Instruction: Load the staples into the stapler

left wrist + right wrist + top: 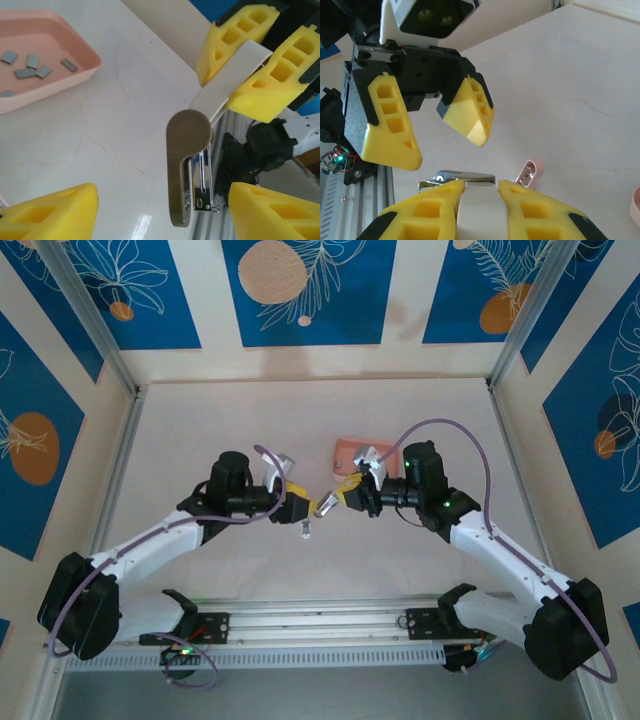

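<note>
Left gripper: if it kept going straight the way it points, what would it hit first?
Probably the opened stapler, held up by the right gripper directly ahead of the open left gripper. Depth is hard to judge, so the gap between them is unclear.

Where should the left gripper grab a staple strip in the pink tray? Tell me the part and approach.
Probably the lone strip nearest the tray's wall: pinch across its long edges from straight above, since it lies flat, apart from the others, and the walls block sideways entry.
</note>
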